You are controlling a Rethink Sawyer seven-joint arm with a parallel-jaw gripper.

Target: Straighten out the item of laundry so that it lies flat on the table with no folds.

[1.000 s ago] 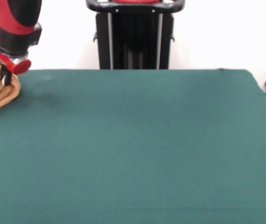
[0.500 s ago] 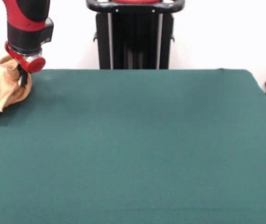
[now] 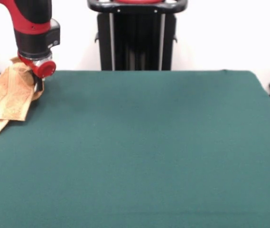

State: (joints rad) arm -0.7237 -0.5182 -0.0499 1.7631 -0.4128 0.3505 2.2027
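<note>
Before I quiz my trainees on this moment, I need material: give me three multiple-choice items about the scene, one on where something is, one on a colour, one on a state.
1. Where is the towel in the front view?
A. At the table's left edge, near the far corner
B. In the middle of the table
C. At the right edge

2. What colour is the table top?
A. Red
B. Dark green
C. White

3. How does the towel lie?
A. Spread flat, no folds
B. Rolled into a tight tube
C. Lifted at one end by the gripper, hanging in folds with its lower end on the table

Answers:
1. A: the orange-tan cloth sits at the picture's left side, near the far edge.
2. B: the cloth top is dark green throughout.
3. C: the upper end is bunched at the gripper and layered folds drape down to the table.
</note>
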